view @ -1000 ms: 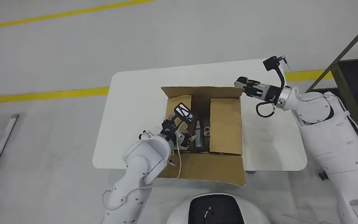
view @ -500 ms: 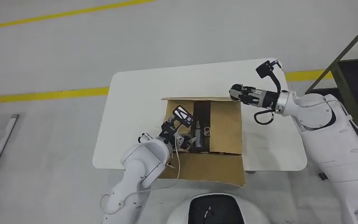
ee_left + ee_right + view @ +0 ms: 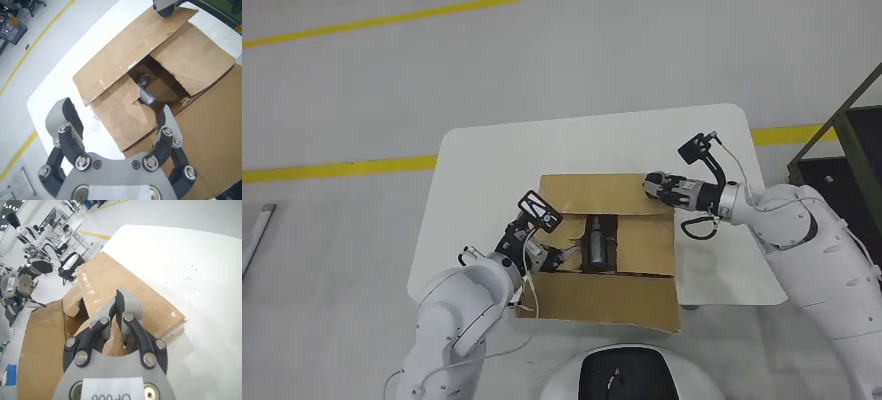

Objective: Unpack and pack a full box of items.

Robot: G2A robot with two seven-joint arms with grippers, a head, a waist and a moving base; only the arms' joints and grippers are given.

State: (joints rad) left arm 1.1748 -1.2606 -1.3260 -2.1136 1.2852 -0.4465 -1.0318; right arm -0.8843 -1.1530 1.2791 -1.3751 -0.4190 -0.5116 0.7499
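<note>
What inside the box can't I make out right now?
- Most contents: the folded flaps cover them in every view; just a bottle and a metal ring show through the gap.
- Part of the bottle: left wrist view, behind the torn flap.

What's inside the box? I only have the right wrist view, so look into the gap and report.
Observer: A bottle lies on its side in the gap atop the box, with a dark round piece by its end.
Operator: Check the left arm. Report its jaws.
Observer: The left jaws stand open and empty over the left flap.
</note>
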